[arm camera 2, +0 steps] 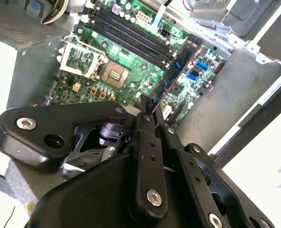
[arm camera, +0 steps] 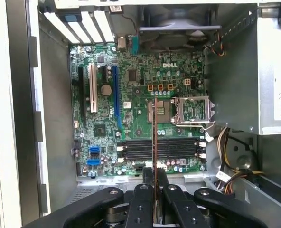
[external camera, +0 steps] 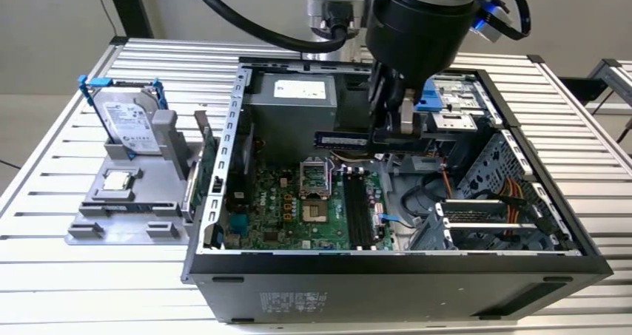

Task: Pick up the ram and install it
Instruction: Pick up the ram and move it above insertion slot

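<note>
- The gripper (external camera: 393, 138) hangs in the upper middle of the exterior view, over the open computer case (external camera: 395, 265); its fingers are clamped on the ram (external camera: 341, 139), pinching it near its middle.
- The ram is held in the air, level and on its edge; one end points toward the exterior view's left; it sits above the motherboard (external camera: 286, 202), well clear of it.
- In the exterior view the black memory slots (external camera: 357, 209) lie below the ram, nearer the lower middle of the frame; the ram lies crosswise to them.
- In the second wrist view the ram (arm camera 2: 178, 66) juts out from between the black fingers (arm camera 2: 147, 142) as a long dark strip over the green board.
- In the first wrist view the ram (arm camera: 155, 137) shows edge-on as a thin line rising from the gripper (arm camera: 155, 178); that line crosses the memory slots (arm camera: 159, 148) at right angles; the processor socket (arm camera: 192, 111) lies just beside the slots.
- At the exterior view's left a hard drive (external camera: 130, 120) with blue handles stands upright in a grey holder (external camera: 118, 217); a small square processor chip (external camera: 118, 180) lies flat on the holder; both are well apart from the gripper.
- Case and holder rest on a slatted metal table (external camera: 59, 290).
</note>
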Controlling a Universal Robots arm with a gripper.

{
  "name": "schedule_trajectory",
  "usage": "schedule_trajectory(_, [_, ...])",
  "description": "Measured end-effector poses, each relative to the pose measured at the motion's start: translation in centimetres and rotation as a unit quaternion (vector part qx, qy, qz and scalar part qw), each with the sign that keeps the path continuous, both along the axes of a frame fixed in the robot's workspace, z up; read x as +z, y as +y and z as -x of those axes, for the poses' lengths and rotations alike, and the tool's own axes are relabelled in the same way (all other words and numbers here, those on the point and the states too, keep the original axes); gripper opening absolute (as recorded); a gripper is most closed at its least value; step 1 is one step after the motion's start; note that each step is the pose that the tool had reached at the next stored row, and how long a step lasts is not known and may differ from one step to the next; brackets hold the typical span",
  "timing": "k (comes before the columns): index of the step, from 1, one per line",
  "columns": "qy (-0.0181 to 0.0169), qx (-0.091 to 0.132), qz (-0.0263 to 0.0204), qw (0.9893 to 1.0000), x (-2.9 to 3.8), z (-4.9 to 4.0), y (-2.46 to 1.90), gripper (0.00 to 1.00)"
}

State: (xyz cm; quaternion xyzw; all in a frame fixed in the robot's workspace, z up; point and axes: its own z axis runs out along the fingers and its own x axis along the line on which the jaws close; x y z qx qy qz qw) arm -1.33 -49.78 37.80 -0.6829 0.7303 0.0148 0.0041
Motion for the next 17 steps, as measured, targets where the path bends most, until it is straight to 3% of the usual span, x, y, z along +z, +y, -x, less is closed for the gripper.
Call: schedule_trajectory(17, [0.0,0.0,0.0001,1.0,0.0,-2.06,0.0,0.0])
